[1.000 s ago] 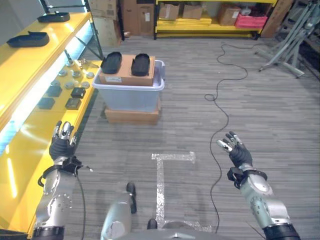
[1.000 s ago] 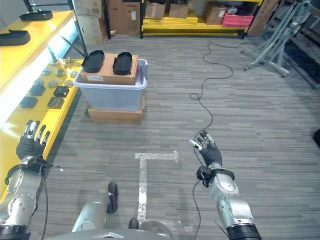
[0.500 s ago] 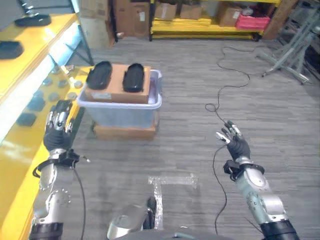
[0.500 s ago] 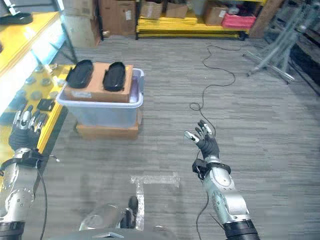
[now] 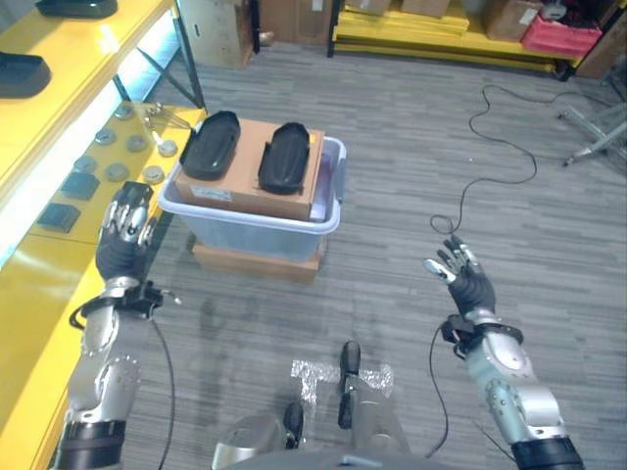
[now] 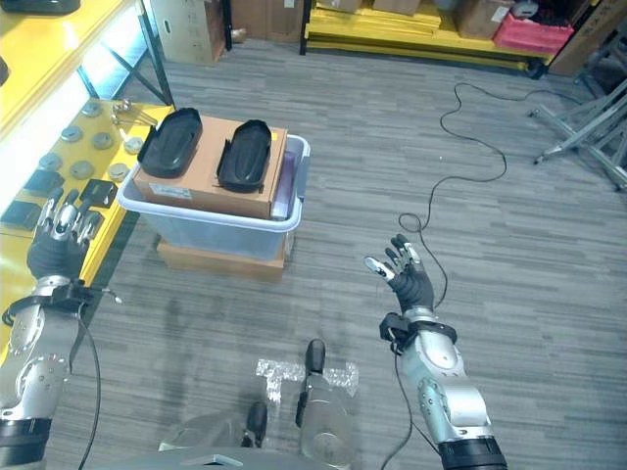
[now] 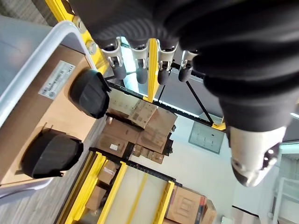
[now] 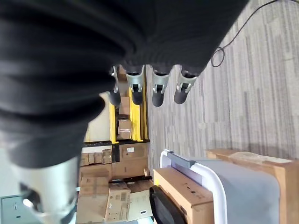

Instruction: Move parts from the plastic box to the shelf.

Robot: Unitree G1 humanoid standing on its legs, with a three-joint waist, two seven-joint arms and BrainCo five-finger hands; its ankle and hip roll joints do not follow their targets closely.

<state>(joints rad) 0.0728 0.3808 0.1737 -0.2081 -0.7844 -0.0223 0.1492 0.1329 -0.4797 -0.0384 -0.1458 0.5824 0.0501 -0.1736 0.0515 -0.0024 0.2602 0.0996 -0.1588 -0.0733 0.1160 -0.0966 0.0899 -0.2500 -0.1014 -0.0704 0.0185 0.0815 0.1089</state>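
Both your hands are raised, fingers straight, holding nothing.

Your left hand (image 5: 122,245) sits at the frame's left by the yellow shelf (image 5: 29,269); your right hand (image 5: 466,285) at lower right. The plastic box (image 5: 257,215) lies upper centre, between them, with two black parts (image 5: 209,145) on cardboard. Its inside is hidden.

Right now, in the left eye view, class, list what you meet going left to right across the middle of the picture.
Yellow shelf → left hand → plastic box holding the cardboard box with two black parts → black cable on the floor → right hand.
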